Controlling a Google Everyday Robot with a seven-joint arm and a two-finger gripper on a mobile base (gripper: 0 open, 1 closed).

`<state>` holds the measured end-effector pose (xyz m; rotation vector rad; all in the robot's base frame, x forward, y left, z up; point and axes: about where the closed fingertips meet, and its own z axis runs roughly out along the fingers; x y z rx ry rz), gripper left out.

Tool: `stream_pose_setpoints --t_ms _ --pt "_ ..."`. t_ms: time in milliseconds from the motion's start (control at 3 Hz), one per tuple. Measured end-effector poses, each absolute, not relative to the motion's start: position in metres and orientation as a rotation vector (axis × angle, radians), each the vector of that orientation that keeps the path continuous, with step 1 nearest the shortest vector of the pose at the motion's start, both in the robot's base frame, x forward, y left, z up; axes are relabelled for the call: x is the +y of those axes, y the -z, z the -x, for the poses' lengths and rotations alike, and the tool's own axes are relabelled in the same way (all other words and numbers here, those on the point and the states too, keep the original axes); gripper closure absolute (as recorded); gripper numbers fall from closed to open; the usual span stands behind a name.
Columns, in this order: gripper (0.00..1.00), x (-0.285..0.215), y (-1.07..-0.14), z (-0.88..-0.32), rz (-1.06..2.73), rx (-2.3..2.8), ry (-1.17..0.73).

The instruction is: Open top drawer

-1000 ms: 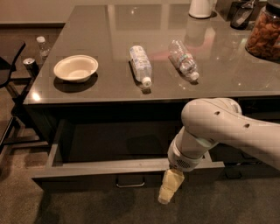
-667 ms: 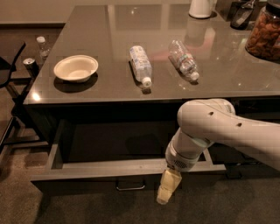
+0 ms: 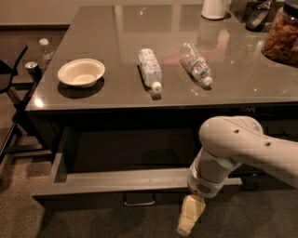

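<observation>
The top drawer (image 3: 116, 180) stands pulled out from under the grey counter, its grey rim and inner walls showing and its inside dark. Its small loop handle (image 3: 139, 201) sits at the centre of the front, at the bottom of the view. My gripper (image 3: 190, 220) hangs below the white arm (image 3: 237, 148), in front of the drawer front and right of the handle, apart from it. Only its pale yellowish fingers (image 3: 191, 214) show, pointing down.
On the counter (image 3: 233, 83) lie a white bowl (image 3: 81, 72) and two plastic bottles (image 3: 150, 69) (image 3: 196, 64). A white jug (image 3: 214, 8) and a jar of snacks (image 3: 281, 36) stand at the back right. A dark chair (image 3: 11, 93) is at the left.
The arm and gripper have shifted slightly right and down in front of the drawer. The drawer looks about as far out as before.
</observation>
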<state>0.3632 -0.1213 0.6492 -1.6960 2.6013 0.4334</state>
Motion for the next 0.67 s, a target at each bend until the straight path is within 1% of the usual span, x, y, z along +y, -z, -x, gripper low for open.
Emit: stream_pose_setpoints --t_ms 333,667 --pt "0.0 -0.1513 -0.6745 -0.3345 1.588 2.631 -0.45" --pt "0.0 -0.1517 -0.6749 -0.3341 1.586 2.631 -0.45"
